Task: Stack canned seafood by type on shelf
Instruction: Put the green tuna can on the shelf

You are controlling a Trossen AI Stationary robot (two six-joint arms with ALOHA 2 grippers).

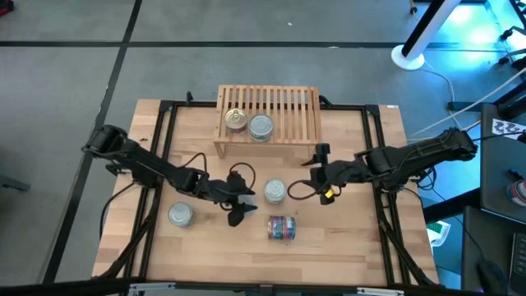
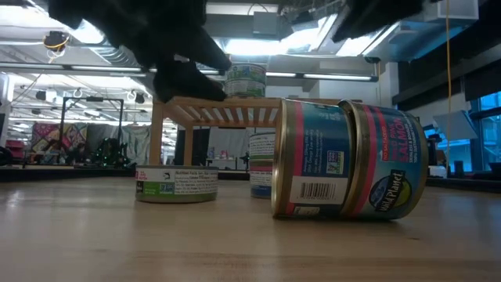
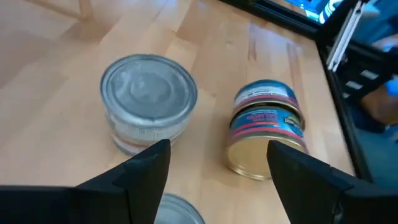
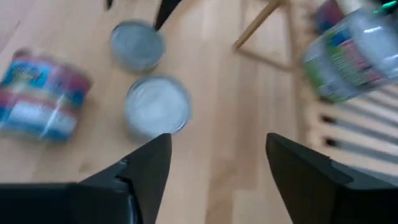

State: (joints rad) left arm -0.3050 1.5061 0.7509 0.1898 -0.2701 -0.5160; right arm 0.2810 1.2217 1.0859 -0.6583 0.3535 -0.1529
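At least six tins show from above. Two stand on the slatted top of the shelf, toward its left end: a gold-lidded tin and, just beside it, a silver-lidded tin. In the level view only one of these is plain; the other is hidden behind a dark arm. The shelf's right side is cut off there by the tins in front.

On the bench, a silver-lidded middle tin stands upright in front of the shelf. Near it, closer to the bench's front edge, the blue-red labelled pair lies on its side, two tins end to end as far as the level view tells. A lone silver tin stands well apart to the left.

The left pincer hangs just left of the middle tin, released, its fingers spread with nothing between them; its wrist view looks down on that tin and the tipped pair. The right pincer sits right of the middle tin, near the shelf's right leg, also spread and grasping nothing. Its wrist picture is blurred; a labelled tin on the slats shows only as a smear.
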